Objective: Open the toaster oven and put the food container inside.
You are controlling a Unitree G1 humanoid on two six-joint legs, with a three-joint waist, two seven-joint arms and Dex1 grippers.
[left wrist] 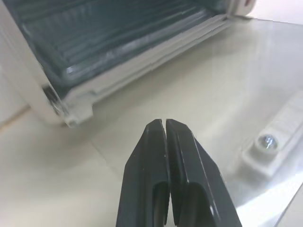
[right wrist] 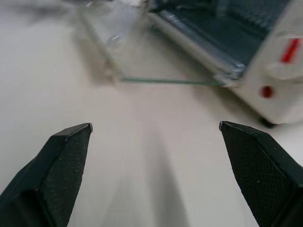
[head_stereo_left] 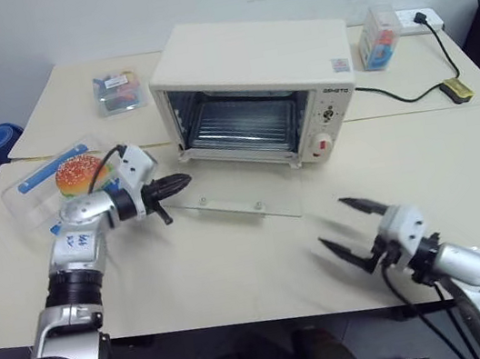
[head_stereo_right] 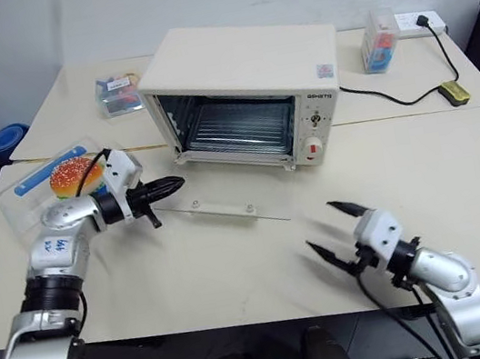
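Left eye view is showing the toaster oven (head_stereo_left: 252, 85) standing open, the food container (head_stereo_left: 56, 182) waiting outside; left end effector (head_stereo_left: 181, 182) pinched together empty, right end effector (head_stereo_left: 347, 224) spread apart.

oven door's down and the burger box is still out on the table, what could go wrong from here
1. The glass door lies flat on the table in front of the toaster oven; a container carried in low could knock it.
2. The left gripper is shut and empty, pointing away from the food container behind its arm; swinging back may shove the box towards the table's edge.
3. The open right gripper sits beside the door's corner and might clip it.
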